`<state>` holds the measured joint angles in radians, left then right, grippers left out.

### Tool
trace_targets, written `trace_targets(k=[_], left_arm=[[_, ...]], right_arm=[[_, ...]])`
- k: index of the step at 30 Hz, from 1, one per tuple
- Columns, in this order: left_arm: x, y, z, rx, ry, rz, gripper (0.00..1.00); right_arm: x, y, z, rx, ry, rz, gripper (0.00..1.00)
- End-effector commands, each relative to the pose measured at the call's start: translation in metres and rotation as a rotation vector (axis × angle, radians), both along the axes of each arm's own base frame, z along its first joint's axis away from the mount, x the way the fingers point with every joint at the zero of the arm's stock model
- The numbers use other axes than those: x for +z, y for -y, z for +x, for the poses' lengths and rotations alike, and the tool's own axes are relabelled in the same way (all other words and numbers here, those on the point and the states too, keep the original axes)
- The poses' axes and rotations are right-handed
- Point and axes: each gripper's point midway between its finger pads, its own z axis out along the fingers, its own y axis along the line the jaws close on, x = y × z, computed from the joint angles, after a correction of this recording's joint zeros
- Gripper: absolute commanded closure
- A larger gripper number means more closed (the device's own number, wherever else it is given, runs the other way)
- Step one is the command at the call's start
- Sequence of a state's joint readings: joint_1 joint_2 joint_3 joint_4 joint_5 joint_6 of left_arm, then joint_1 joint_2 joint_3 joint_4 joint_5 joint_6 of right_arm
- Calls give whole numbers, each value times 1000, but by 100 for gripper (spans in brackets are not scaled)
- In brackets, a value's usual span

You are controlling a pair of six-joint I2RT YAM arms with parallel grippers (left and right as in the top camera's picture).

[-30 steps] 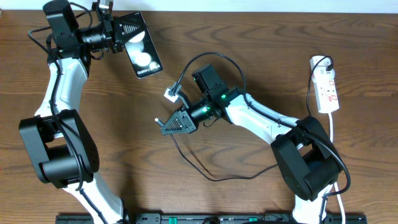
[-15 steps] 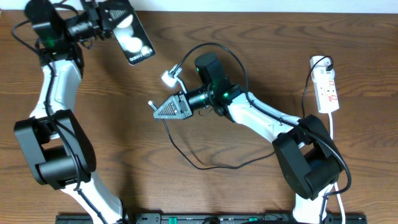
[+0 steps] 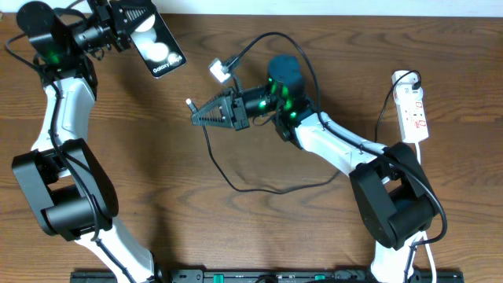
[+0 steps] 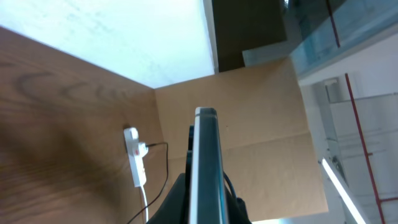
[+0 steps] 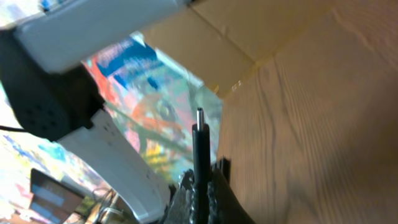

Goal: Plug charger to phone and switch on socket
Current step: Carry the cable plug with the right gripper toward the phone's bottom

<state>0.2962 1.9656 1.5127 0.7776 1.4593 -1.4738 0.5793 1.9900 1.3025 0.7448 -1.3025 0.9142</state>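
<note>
Left jaws clamp phone (image 3: 157, 49); right jaws pinch charger (image 5: 198, 149) tip, slack on table (image 3: 157, 173); socket (image 3: 414, 114) at right edge

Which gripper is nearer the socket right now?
Right. The right gripper is mid-table with the charger; the left gripper holds the phone at the far opposite corner from the socket.

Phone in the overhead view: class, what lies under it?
Wooden table shows around the phone, gripped by the left end effector. The patch directly beneath is covered and cannot be seen.
</note>
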Motion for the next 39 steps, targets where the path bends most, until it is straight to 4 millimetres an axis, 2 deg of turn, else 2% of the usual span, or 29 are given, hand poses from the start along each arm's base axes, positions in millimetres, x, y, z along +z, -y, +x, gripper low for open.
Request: trace_targets(k=[1,7,16,23,39], left_arm=[[17,1,-2,7,-1,-22,92],[27,17,-7,-30,27,-28,92],[27,51,-13,-110,30,-23,93],[31,55,-19,-129,84,-2,93],[30,57,-20,-138,81,0,93]], right_arm=[[10,3,13,-43,-97,-1,99],[18,4,20,-81,-120,18,99],[19,6,23,-88,-117,22,99],[31,13,27,-98,-87,62,99],[32,16,35,-131,-93,70,99]])
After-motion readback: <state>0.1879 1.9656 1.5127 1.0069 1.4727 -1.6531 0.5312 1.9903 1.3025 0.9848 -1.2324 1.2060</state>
